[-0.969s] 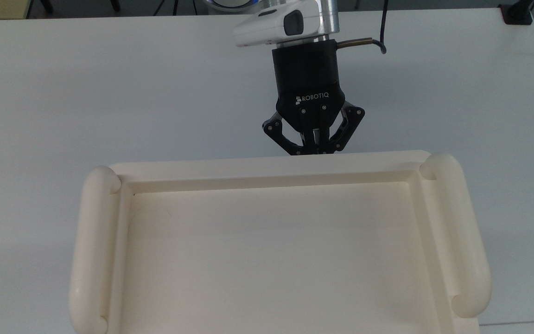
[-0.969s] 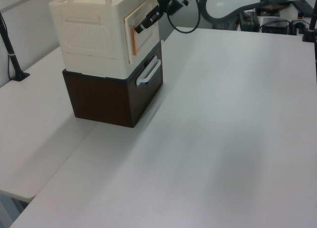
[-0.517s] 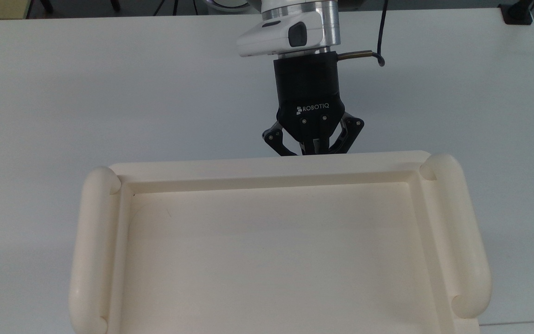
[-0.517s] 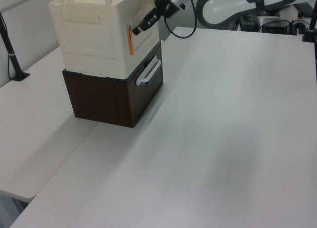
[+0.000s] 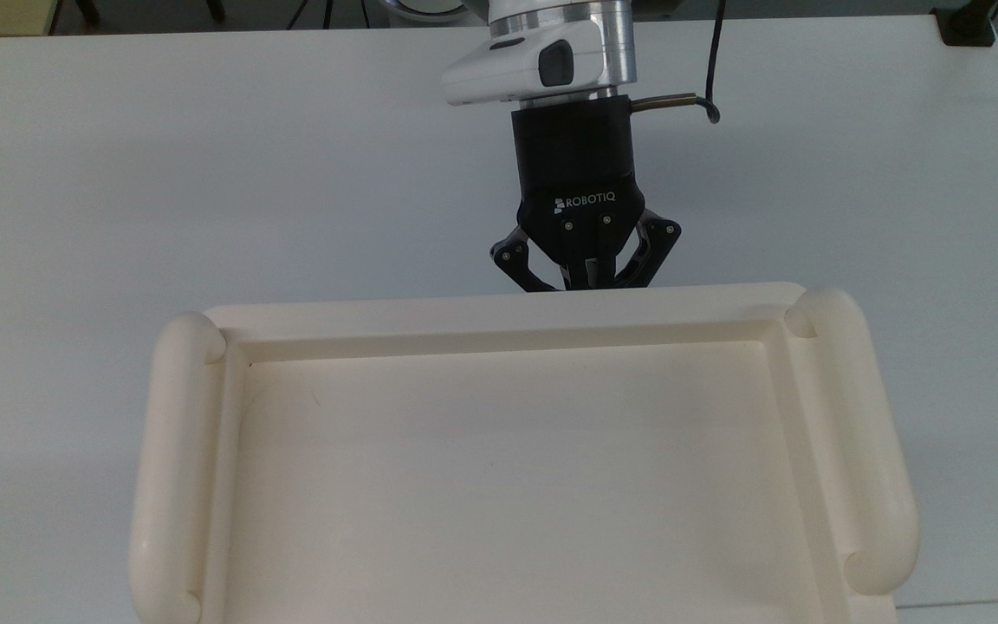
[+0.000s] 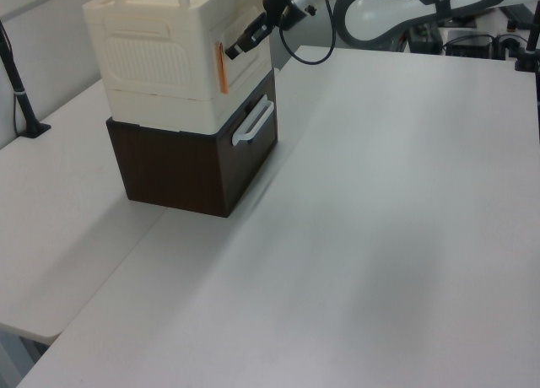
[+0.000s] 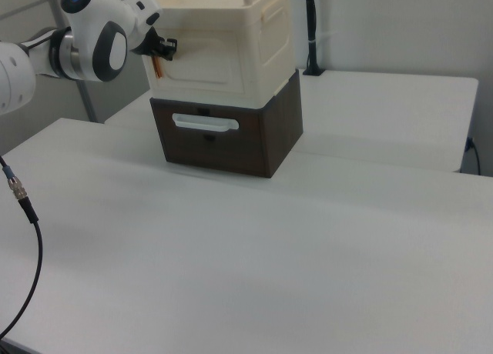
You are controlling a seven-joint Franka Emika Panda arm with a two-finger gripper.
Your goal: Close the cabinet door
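Observation:
The cream cabinet [image 6: 160, 55] stands on a dark brown base. Its cabinet door [image 7: 204, 58] lies close against the front face, and an orange strip [image 6: 221, 67] shows along one edge. My black gripper [image 5: 586, 279] is shut and points at the cabinet front from the top view's upper side, with its tips hidden under the tray-like top [image 5: 499, 316]. In the left view the gripper [image 6: 238, 48] rests against the door's upper part. In the right view the gripper [image 7: 164, 52] sits at the door's left edge.
The brown base has a drawer with a white handle [image 6: 253, 122] below the door. Two thick rounded rails [image 5: 174, 468] [image 5: 863, 433] flank the cabinet top. White table [image 6: 380, 236] spreads wide in front. A black cable [image 7: 23, 208] hangs at the right view's left.
One second ago the door stood ajar. It has swung against the cabinet as the gripper moved toward the cabinet front. The gripper has moved only slightly in the last half second.

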